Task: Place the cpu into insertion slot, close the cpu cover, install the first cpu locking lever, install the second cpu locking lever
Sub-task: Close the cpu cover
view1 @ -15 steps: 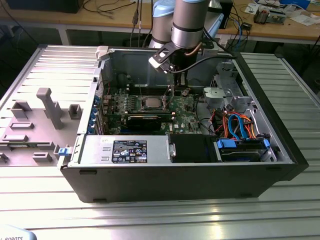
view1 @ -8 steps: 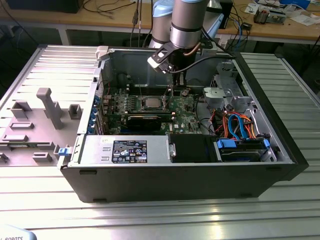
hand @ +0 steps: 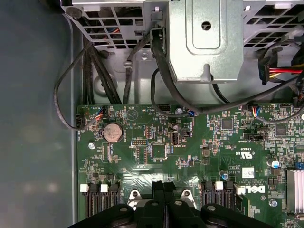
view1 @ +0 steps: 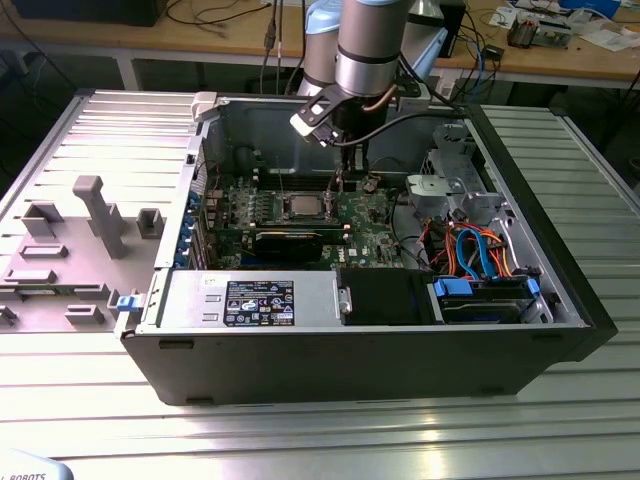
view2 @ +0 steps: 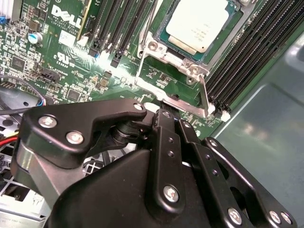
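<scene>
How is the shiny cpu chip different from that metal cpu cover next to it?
The cpu is a solid plate, while the cpu cover is only a thin frame with a square hole that shows the green board. The cpu lies seated in the insertion slot, but the cpu cover is swung open, off the cpu. Both are silvery, squarish metal.

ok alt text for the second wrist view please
The cpu sits in the insertion slot on the green motherboard, and the silvery cpu cover stands open, off the chip. The black gripper is in the foreground with its tip by the cover's edge; black memory slots flank the socket.
</scene>
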### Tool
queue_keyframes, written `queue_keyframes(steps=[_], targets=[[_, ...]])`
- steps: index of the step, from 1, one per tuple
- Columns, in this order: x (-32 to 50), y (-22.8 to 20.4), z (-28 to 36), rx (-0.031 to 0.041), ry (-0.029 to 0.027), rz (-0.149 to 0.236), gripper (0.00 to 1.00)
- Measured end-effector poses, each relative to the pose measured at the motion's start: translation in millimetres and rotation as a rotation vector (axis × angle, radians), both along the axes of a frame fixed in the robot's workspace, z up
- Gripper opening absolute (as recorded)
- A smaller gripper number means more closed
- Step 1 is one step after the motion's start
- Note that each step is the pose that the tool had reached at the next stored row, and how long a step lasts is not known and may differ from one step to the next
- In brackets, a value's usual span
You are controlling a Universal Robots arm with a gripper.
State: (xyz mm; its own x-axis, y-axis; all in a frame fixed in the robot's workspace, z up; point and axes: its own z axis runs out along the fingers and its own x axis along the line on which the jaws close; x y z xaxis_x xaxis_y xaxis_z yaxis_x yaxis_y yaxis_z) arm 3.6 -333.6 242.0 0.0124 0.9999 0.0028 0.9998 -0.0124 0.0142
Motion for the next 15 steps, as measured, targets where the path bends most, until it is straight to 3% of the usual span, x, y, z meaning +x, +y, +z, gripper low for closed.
queue_keyframes(steps=[15], targets=[[-4.8,0.0,-0.3,-0.0001,0.0001,0.0,0.11]])
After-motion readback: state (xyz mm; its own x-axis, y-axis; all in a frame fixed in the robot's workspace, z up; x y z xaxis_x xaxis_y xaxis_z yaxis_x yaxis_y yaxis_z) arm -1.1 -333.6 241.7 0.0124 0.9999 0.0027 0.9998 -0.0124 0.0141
